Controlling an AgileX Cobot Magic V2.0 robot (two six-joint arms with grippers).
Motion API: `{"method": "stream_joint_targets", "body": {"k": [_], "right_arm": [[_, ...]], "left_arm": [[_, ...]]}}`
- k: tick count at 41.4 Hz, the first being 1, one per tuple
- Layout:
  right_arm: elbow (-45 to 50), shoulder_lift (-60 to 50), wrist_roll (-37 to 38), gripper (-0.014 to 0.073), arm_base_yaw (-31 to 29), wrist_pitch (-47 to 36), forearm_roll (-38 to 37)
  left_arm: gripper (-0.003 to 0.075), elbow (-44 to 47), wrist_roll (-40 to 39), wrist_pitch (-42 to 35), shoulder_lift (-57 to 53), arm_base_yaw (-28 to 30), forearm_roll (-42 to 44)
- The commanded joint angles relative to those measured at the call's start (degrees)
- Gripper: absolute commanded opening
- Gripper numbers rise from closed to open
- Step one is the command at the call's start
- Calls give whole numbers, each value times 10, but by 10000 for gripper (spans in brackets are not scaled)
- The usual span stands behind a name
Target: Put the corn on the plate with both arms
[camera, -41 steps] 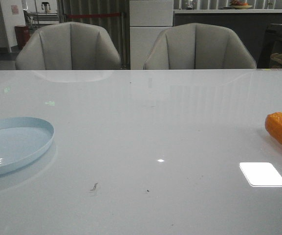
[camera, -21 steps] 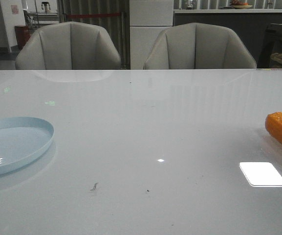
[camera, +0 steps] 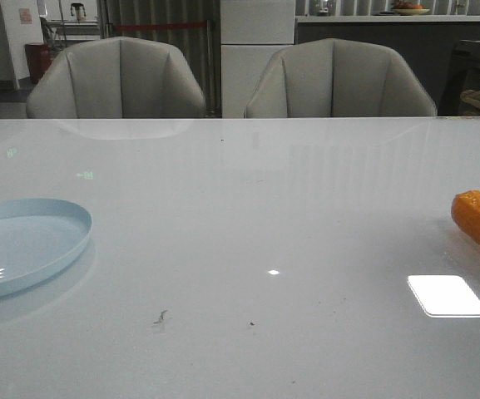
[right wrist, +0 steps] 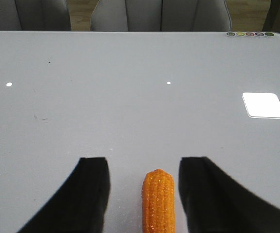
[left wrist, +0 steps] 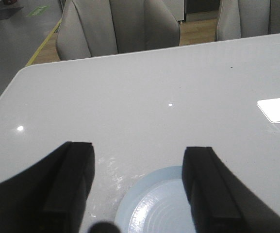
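Orange corn cob (right wrist: 158,200) on white bench (camera: 248,208) well below spread right fingers (right wrist: 93,194) — left fingers (left wrist: 72,179) parted, empty, above pale blue plate (left wrist: 154,208)

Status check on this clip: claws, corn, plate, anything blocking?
Left claw open above the round pale blue plate. Right claw open, well above the orange bumpy plastic corn cob, not gripping. Corn on the glossy white table, off the plate. Nothing between them.

Matte black, blocky, flat-faced fingers of the left gripper (left wrist: 139,187), broad and squared at the tips, a small rounded black part low between them, matching dark, wedge-shaped fingers of the right gripper (right wrist: 142,187)
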Motion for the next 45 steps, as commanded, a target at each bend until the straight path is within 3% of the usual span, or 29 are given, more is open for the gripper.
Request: {"method": "stream_joint_targets", "body": {"k": [1,8,20,29,36,45], "right_arm": [[-23,-3,-1,533,-1,-45,-4],[-22,-3,-1,531,-1,-34,-4],[-22,-4,-1,531,-1,-9,-4],[-23,-4,-1,531,-1,-24,-4],[-23,-4,-1,531,-1,-44,-4],[-23,-3,-1,531,-1,72,42]], "left_arm": [[489,-21,-2,-52,-1,0,-6],[487,-22,-4,-29,-1,0,-23],[490,-58,-4,138,41,0,-112],[490,-161,-4,285,130,0,-129],[490,-252,-4,335,213,0,-134],[489,-343,-36,412,327,40,-155]]}}
